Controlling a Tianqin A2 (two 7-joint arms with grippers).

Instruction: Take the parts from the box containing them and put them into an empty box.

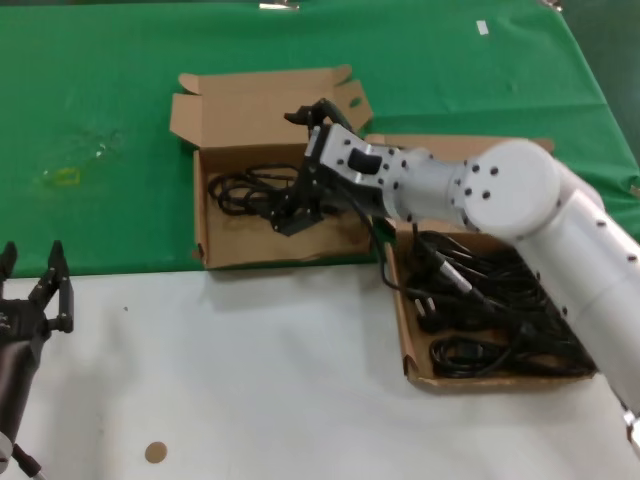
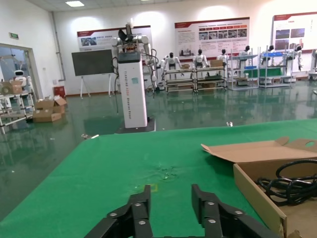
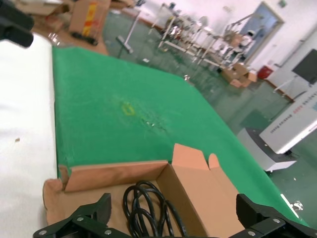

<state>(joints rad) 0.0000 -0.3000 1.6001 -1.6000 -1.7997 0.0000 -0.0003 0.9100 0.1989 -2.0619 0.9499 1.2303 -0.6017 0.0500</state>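
Here green cloth (image 1: 120, 120) meets white tabletop (image 1: 250, 380) beneath both boxes.

Smaller box (image 1: 215, 205) lies left of cord-filled wider box (image 1: 408, 330).

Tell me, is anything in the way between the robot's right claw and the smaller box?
No, nothing visible is. The right gripper is above the smaller box, fingers spread wide, right above a cord lying on the bottom. The left gripper waits off to the side over the white table.
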